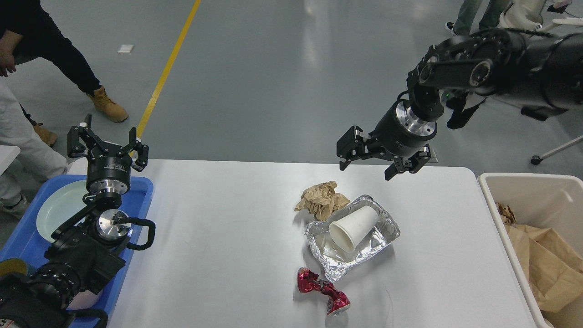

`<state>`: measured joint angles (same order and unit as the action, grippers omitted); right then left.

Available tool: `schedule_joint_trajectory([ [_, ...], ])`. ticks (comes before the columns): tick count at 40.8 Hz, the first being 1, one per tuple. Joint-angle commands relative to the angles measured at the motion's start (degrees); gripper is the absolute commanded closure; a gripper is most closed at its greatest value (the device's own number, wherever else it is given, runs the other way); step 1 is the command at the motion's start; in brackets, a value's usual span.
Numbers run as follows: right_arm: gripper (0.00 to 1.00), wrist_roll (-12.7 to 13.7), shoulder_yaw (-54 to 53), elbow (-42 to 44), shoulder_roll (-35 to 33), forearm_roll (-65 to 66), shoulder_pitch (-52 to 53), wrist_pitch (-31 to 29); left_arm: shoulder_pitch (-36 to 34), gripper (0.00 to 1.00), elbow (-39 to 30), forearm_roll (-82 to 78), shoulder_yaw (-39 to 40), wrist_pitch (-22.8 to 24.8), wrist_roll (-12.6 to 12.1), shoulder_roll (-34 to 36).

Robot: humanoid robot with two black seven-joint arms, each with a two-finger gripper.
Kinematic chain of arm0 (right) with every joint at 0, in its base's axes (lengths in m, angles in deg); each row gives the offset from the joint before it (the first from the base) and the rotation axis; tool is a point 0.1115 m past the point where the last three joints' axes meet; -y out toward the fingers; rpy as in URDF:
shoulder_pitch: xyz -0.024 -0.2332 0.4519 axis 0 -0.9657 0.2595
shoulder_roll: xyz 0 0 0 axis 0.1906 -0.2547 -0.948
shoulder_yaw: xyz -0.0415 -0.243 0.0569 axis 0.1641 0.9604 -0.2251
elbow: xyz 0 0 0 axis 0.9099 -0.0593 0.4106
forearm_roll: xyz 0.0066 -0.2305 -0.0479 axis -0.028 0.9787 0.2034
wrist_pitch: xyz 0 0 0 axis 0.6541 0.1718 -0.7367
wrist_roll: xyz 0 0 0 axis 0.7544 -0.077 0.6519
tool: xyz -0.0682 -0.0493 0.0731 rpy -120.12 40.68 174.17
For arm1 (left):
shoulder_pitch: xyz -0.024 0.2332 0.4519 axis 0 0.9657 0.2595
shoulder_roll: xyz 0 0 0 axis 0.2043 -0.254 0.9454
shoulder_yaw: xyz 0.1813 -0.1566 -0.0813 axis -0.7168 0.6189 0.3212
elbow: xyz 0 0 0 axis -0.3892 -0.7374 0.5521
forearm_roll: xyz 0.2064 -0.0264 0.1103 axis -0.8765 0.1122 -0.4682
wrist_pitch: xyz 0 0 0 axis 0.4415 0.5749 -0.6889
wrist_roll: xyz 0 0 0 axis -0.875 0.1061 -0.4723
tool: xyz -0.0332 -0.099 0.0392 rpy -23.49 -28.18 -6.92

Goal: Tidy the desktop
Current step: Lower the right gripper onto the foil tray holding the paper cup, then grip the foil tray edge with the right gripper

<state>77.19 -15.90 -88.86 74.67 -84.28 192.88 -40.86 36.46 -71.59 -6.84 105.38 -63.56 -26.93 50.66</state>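
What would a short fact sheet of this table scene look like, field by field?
Surface: large white rectangular desktop
Rubbish: crumpled brown paper; twisted red foil wrapper; white paper cup lying in crinkled foil tray
Left side: blue plastic tray
Right side: beige bin
Left end effector: open, empty
Right end effector: open, empty, above foil tray

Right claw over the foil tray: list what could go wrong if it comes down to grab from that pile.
1. The white paper cup lies on its side, loose in the crumpled foil tray; a pinch by the open right claw might roll it out or crush it.
2. The crumpled brown paper touches the tray's far edge, so lifting the tray may drag it along.
3. The twisted red foil wrapper sits near the desktop's front edge; a nudge could knock it off.
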Motion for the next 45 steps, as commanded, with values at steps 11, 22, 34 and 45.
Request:
schedule_joint_trajectory([
  [11,0.00,0.29,0.06,2.44,3.94,0.40,-13.05,8.11,0.00,0.04,0.00,0.00,0.00,0.00,-0.01,0.00],
  [22,0.00,0.64,0.32,3.15,4.03,0.49,-19.47,11.89,0.00,0.04,0.00,0.00,0.00,0.00,-0.01,0.00],
  [34,0.00,2.31,0.06,5.25,4.03,0.58,-28.34,16.20,0.09,0.03,0.00,0.00,0.00,0.00,-0.01,0.00],
  [45,0.01,2.31,-0.38,5.87,3.94,0.05,-33.62,21.83,0.00,0.04,0.00,0.00,0.00,0.00,-0.01,0.00],
])
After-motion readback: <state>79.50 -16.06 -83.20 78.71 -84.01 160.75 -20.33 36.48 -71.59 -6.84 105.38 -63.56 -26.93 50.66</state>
